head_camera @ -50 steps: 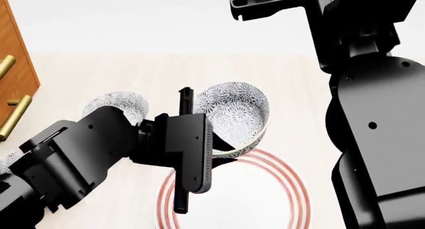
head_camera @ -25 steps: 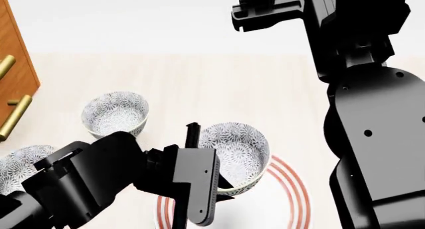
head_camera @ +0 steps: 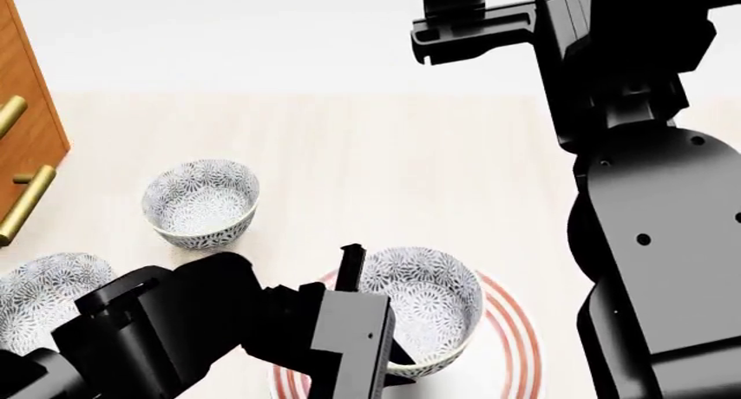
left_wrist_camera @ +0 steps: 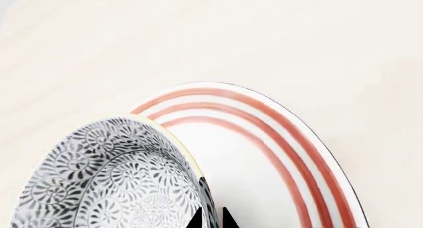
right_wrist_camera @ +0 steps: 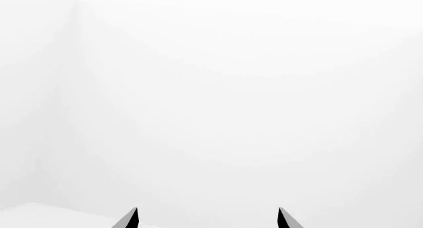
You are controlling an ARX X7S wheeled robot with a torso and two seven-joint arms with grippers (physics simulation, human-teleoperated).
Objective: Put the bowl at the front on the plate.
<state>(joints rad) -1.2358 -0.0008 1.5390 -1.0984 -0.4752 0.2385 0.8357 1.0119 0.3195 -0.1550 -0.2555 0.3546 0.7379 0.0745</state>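
- We find the left gripper (left_wrist_camera: 211, 219) closed on the near rim of the bowl (head_camera: 422, 308); in the left wrist view its two dark fingertips (left_wrist_camera: 195, 220) stand one on each side of the bowl wall, almost touching each other.
- In the head view the left gripper body covers the bowl's near-left edge, so we cannot see the contact itself there.
- The bowl, patterned grey-blue inside and out, sits upright over the plate (head_camera: 515, 330), covering the plate's left and middle part.
- The poor angle does not let us tell whether the bowl's base rests on the plate or hangs just above it; it appears very close.
- The plate's red rings (left_wrist_camera: 278, 139) show as an arc beyond the bowl's right side in both views.
- The right gripper (right_wrist_camera: 207, 219) is held high at the far right, well apart from the crockery; its two fingertips stand wide apart with nothing between them, facing a blank white surface.
- A second bowl (head_camera: 200, 201) of the same pattern stands on the table (head_camera: 383, 156) to the far left of the plate, apart from it.
- A third bowl (head_camera: 52, 295) stands at the near left, partly hidden by the left arm (head_camera: 162, 330).
- A wooden cabinet (head_camera: 23, 130) with brass handles (head_camera: 26, 204) occupies the left edge.
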